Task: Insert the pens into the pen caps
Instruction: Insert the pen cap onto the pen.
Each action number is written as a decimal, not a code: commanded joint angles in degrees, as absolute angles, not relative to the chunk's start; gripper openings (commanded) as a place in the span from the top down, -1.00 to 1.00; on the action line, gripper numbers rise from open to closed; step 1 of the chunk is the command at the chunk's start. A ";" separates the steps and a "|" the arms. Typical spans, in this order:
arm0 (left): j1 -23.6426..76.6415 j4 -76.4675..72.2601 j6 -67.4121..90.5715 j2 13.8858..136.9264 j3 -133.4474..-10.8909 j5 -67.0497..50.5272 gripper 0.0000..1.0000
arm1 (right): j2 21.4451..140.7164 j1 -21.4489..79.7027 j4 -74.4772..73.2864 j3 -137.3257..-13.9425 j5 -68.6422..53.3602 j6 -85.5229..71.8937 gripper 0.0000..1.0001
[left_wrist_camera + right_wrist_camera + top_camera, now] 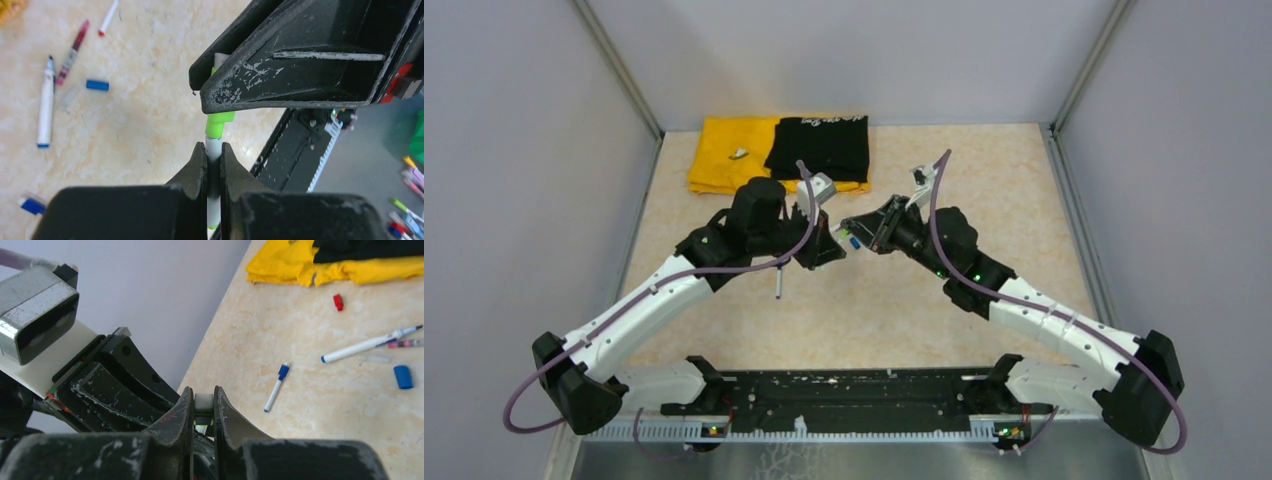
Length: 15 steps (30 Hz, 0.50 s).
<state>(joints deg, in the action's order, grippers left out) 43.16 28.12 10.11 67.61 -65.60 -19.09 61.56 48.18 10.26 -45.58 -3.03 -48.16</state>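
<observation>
left wrist view: left end effector [213,148] clamped together on a white-barrelled pen [218,126]; the pen points toward the right end effector [202,395], whose fingers are closed on a green cap [203,402] with a pale end; both parts are held in the air above the worktop [140,150], between the two arms; judged step: pressing the pen nose into the cap, seating not confirmed

risks: pen axis and cap bore look roughly in line, but this is not certain; a small tilt would set the nib against the cap wall and jam or smear it; further pushing could slide the smooth round barrel back through the left fingers; the cap is tiny, so a side load could flick it out of the pinch and onto the worktop; the two sets of fingers sit very near each other and could knock together

hidden: the joint between barrel and cap shows just below the right finger in the left wrist view, but lies behind the end effector's own fingers in the right wrist view; cannot tell whether the cap is fully seated; most of the barrel is sunk between the left fingers; top external view is too small to show either part

loose on the worktop: a blue cap [97,85]; a red cap [338,301]; a maroon pen [72,52]
</observation>
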 commanded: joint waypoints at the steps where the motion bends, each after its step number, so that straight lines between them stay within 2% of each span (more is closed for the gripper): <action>1: 43.03 -33.00 12.03 66.64 -70.96 -14.80 1.00 | 62.70 53.69 -2.14 -45.72 -16.74 -45.18 1.00; 7: 42.98 -33.60 12.39 67.60 -71.51 -15.85 1.00 | 62.44 59.91 -5.58 -51.76 -6.81 -34.10 1.00; 15: 42.98 -31.24 11.25 67.42 -71.88 -20.40 1.00 | 61.92 59.85 -10.05 -52.13 -2.26 -37.15 1.00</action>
